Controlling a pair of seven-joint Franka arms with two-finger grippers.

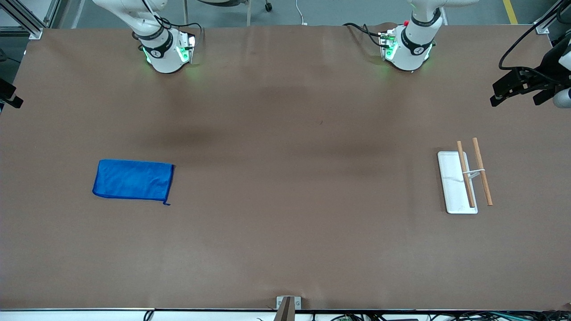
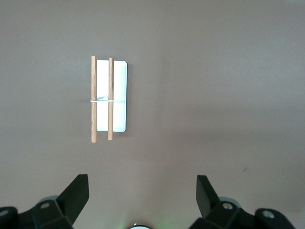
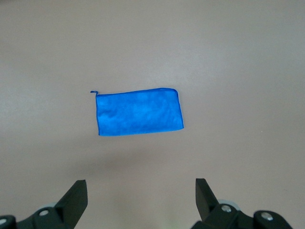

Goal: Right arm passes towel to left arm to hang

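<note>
Low in the front view's left half, the towel (image 1: 133,179) lies flat on the table (image 1: 285,240), ungrasped; nothing is done yet, in my judgement. Right of it, well apart, stands the rack (image 1: 466,177). Open brown surface surrounds both. Above, the right gripper (image 3: 141,198) and left gripper (image 2: 142,195) hover, fingers spread apart.

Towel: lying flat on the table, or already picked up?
Flat on the table, not picked up. The towel lies as a smooth rectangle, and the right gripper hangs open high above it, touching nothing.
</note>
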